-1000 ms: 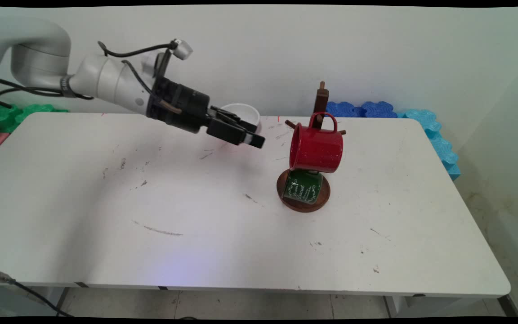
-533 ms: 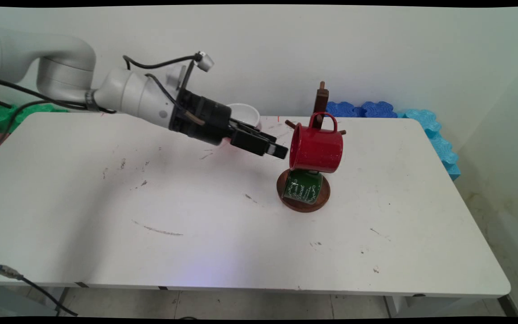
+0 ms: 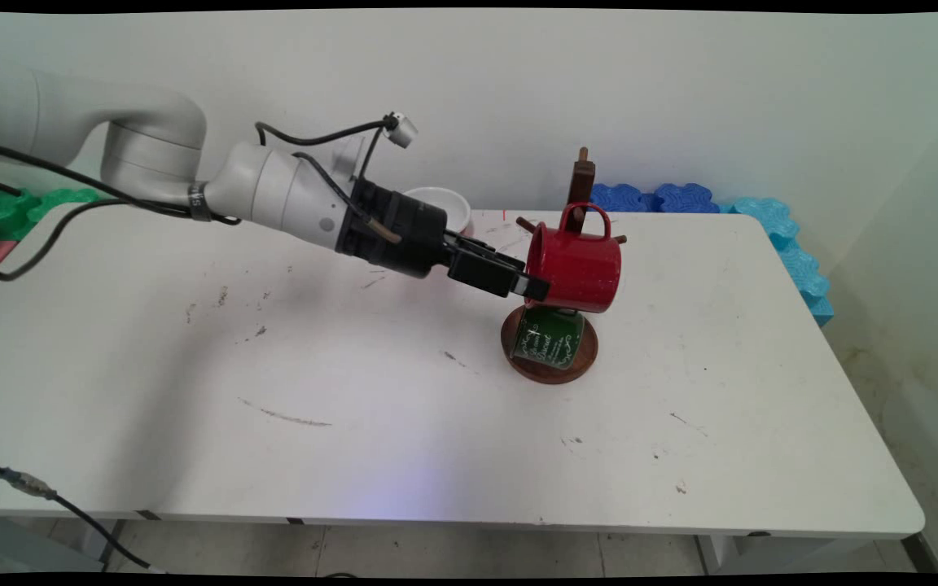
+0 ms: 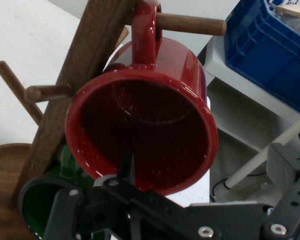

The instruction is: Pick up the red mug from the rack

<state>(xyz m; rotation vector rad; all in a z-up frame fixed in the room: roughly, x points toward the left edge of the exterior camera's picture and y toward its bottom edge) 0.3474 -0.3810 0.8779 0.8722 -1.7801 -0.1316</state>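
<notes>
Since 1.0 s ago the black two-finger tool [image 3: 536, 287] has moved right from mid-table to the rim of the glossy red enamel mug [image 3: 575, 268]. That mug hangs by its handle on a peg of the dark wooden mug tree [image 3: 581, 181], toward the table's far edge, right of centre. 1 fingertip [image 4: 127, 167] sits at the mug's lower rim, mouth facing the hand camera; tool open. Dark green printed mug [image 3: 548, 338] hangs below. White ceramic bowl [image 3: 444, 205] sits behind the arm by the far edge.
</notes>
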